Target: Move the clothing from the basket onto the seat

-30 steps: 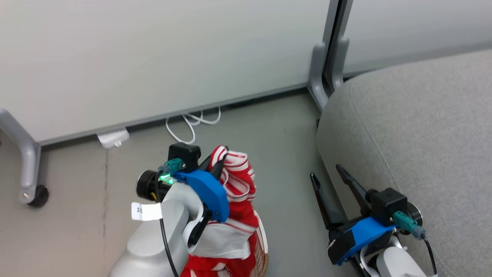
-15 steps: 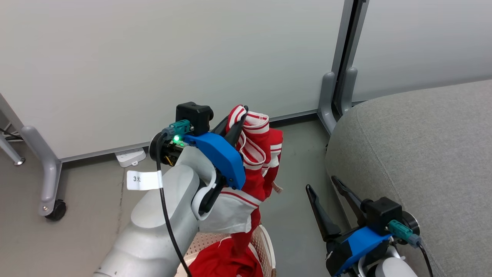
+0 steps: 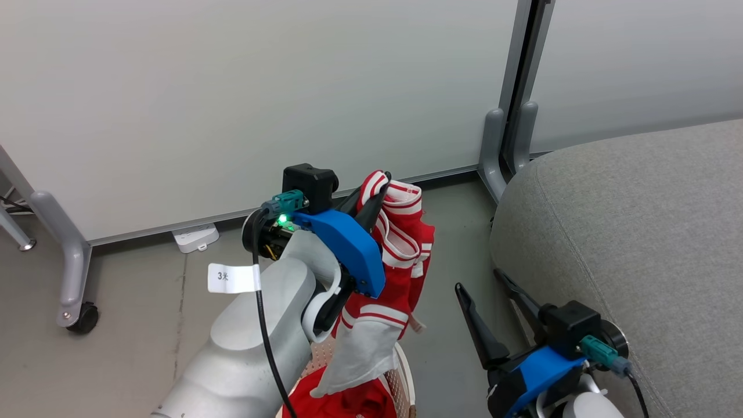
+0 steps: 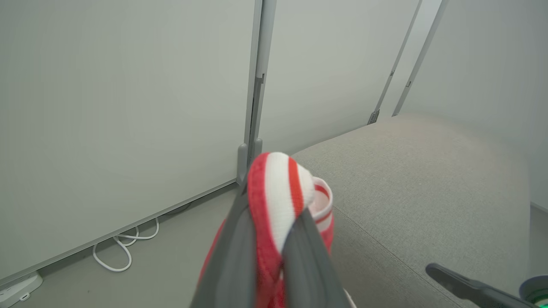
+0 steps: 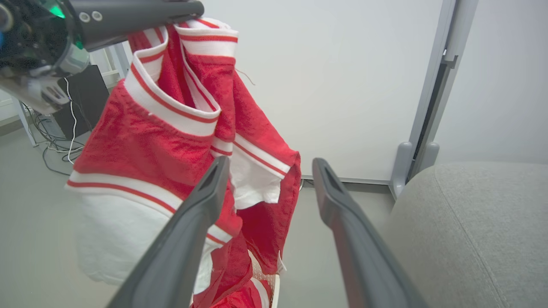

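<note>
I see my left arm rising from the bottom edge of the head view, the pale forearm slanting toward 1 o'clock. At its end the left gripper (image 3: pixel 378 184) is nearly closed and pinches the striped collar band of a red jersey (image 3: pixel 400 255). In the left wrist view the two dark fingers (image 4: pixel 239 248) press the red and white band (image 4: pixel 278 184) between them.

The jersey hangs free from this grip, and its white panel drops toward 6 o'clock until it reaches the cream basket (image 3: pixel 406 371). Inside the basket lies a second red garment (image 3: pixel 342 403); I cannot tell if the hanging cloth touches it.

The grey seat (image 3: pixel 638 232) is at 3 o'clock from the jersey, well apart from it and with nothing on the part I see.

My right gripper (image 3: pixel 479 280) sits low at 4 o'clock, between the jersey and the seat edge. Its fingers point toward 11 o'clock, spread wide, with nothing between them. In the right wrist view they frame the hanging jersey (image 5: pixel 141 141) without touching it.
</note>
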Available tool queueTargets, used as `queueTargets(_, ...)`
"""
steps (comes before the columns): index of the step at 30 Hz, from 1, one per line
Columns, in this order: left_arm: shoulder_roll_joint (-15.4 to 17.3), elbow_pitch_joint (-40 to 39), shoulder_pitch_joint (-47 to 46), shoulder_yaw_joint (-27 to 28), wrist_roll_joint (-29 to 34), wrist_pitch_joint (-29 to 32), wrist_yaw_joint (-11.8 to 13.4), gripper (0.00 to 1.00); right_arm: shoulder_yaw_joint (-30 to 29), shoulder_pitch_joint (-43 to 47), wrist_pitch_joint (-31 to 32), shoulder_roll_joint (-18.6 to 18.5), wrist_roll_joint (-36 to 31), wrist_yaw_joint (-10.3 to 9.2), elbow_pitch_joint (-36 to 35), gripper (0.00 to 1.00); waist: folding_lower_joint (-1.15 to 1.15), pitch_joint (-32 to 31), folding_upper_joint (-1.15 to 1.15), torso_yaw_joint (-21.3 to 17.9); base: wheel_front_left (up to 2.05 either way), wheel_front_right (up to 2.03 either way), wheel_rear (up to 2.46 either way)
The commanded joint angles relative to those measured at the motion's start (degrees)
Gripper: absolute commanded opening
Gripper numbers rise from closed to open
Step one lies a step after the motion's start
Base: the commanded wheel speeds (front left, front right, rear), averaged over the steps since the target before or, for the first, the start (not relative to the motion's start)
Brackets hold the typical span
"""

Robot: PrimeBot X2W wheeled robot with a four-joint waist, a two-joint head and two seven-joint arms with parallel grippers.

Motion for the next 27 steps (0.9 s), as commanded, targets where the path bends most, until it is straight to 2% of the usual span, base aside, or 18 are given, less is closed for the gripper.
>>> queueTargets(1,0.02,-0.15,-0.23,-0.12,-0.21,-0.34,0.24,0.00,0.44,0.36,-0.12,-0.18,-0.27,0.01,-0.25,1.00,0.00,0.00,0.00,-0.01,0.00,0.00,0.00)
queueTargets(12,0.01,0.09,-0.84,-3.00,-1.90,-0.63,0.44,0.00,4.12,-6.63,2.38,-0.17,1.98,0.01,2.31,1.00,0.00,0.35,0.00,0.04,0.00,0.00,0.00)
queueTargets(18,0.00,-0.50,-1.55,-4.69,-2.69,-0.73,0.51,0.00,7.39,-13.36,5.27,-0.17,3.60,0.01,8.70,1.00,0.00,0.82,0.00,0.49,0.00,0.00,0.00)
queueTargets(27,0.01,-1.46,-2.74,-7.13,-4.13,-0.98,0.38,0.00,13.94,-22.50,8.49,-0.17,10.28,0.01,20.60,1.00,0.00,1.34,0.00,1.38,0.00,0.00,0.00)
